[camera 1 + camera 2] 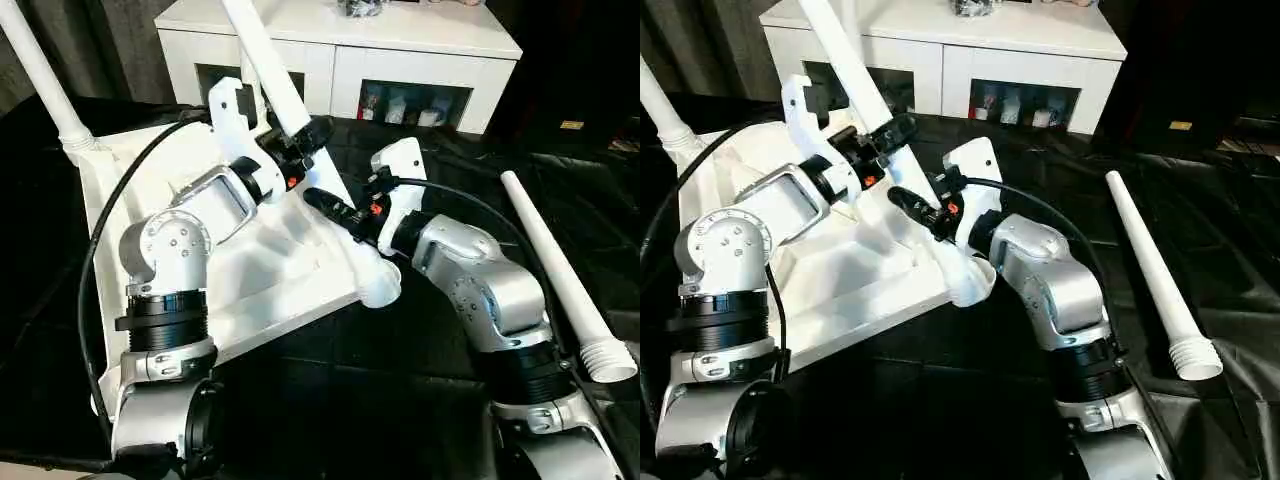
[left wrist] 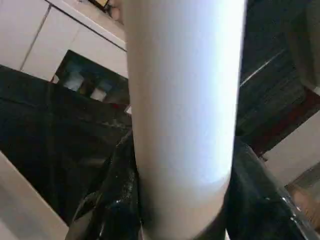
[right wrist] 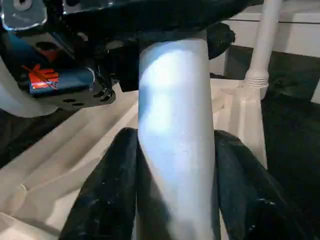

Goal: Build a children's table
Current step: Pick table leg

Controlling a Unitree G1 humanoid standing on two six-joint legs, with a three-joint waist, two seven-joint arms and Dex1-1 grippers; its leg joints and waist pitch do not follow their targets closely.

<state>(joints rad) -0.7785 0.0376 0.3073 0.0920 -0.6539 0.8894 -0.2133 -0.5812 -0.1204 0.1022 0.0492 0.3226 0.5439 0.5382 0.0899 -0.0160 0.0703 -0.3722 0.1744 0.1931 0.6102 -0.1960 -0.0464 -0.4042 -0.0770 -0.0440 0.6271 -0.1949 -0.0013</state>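
Note:
The children's table lies as a white tabletop (image 1: 285,285) with its ribbed underside up on black cloth. One white leg (image 1: 40,70) stands in the far left corner socket. A second leg (image 1: 262,50) rises tilted from the near right corner. My left gripper (image 1: 300,138) is shut around this leg higher up, its black fingers (image 2: 107,210) hugging the tube (image 2: 180,100). My right gripper (image 1: 332,205) is shut on the same leg (image 3: 175,125) lower down, near the tabletop, with a finger (image 3: 107,190) on each side. The held leg's lower end is at the near right corner socket (image 1: 380,287).
A loose white leg (image 1: 555,265) lies on the black cloth to the right, its ribbed end toward me. A white glass-doored cabinet (image 1: 330,45) stands behind the tabletop. Black cables run along both forearms.

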